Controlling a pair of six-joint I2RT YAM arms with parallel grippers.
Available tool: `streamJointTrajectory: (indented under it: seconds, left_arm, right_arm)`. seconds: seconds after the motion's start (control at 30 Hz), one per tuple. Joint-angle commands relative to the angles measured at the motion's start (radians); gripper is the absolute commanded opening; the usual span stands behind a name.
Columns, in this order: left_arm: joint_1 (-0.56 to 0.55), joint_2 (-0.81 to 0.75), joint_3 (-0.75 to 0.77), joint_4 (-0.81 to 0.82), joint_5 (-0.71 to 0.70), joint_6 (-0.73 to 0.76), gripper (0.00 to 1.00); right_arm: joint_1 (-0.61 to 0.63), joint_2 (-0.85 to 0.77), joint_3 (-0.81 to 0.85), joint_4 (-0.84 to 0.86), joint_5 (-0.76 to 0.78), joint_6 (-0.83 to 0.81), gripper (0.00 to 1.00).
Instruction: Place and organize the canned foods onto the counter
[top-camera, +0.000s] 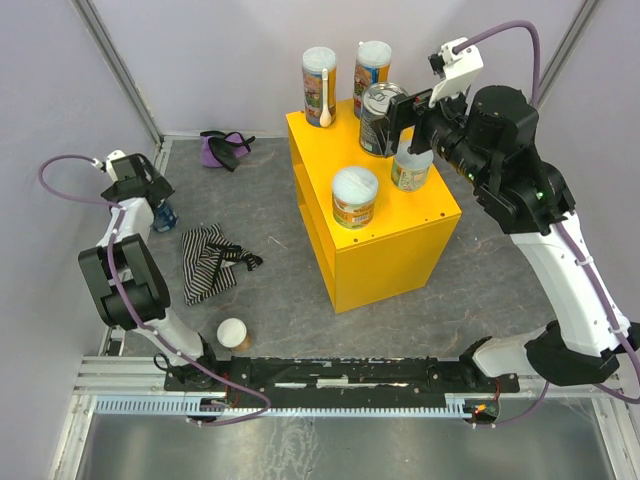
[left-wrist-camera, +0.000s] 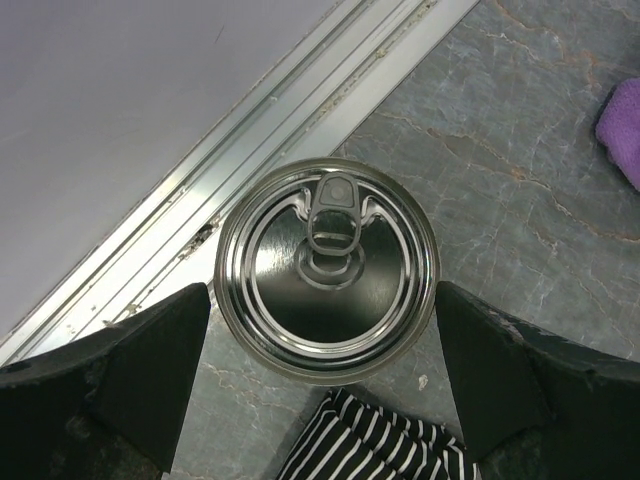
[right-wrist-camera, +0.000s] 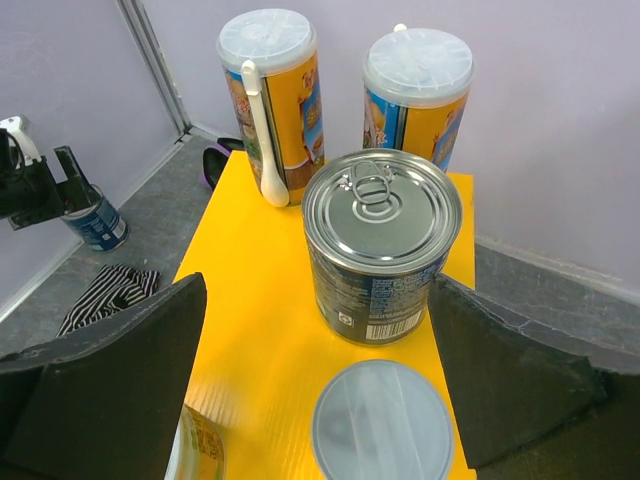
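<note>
The yellow counter (top-camera: 400, 250) carries two tall tubes (top-camera: 319, 85) (top-camera: 372, 65), a blue-labelled silver-topped tin (top-camera: 378, 118) and two short tubs (top-camera: 355, 197) (top-camera: 411, 170). My right gripper (top-camera: 402, 125) hangs open above the counter. In the right wrist view its gripper (right-wrist-camera: 320, 400) is spread wide, with the tin (right-wrist-camera: 381, 245) just ahead of it and a pale lid (right-wrist-camera: 382, 420) below. My left gripper (left-wrist-camera: 325, 390) is open over a second silver-topped tin (left-wrist-camera: 327, 270) on the floor by the left wall, one finger on each side, not touching. Another tub (top-camera: 232, 332) stands on the floor near the front.
A striped black-and-white cloth (top-camera: 208, 260) lies on the floor just beside the left tin, and its edge shows in the left wrist view (left-wrist-camera: 380, 445). A purple cloth (top-camera: 225, 148) lies at the back. A metal wall rail (left-wrist-camera: 250, 140) runs close behind the tin.
</note>
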Motion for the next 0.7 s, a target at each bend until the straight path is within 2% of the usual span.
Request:
streamJointTrajectory:
  seconds: [0.0, 0.27, 0.6, 0.67]
  left_arm:
    - [0.022, 0.031, 0.043, 0.044, 0.008, 0.070, 0.99]
    - [0.031, 0.073, 0.060, 0.050, 0.046, 0.083, 0.99]
    - [0.031, 0.106, 0.051, 0.064, 0.189, 0.131, 1.00]
    - [0.029, 0.105, 0.049, 0.066, 0.216, 0.148, 0.96]
  right_arm:
    - [0.012, -0.050, -0.025, 0.070, 0.009, 0.002, 0.99]
    - [0.027, -0.086, -0.080, 0.100, 0.029, -0.006, 0.99]
    - [0.035, -0.105, -0.122, 0.122, 0.042, -0.008, 0.99]
    - [0.036, -0.101, -0.118, 0.124, 0.042, -0.006, 0.99]
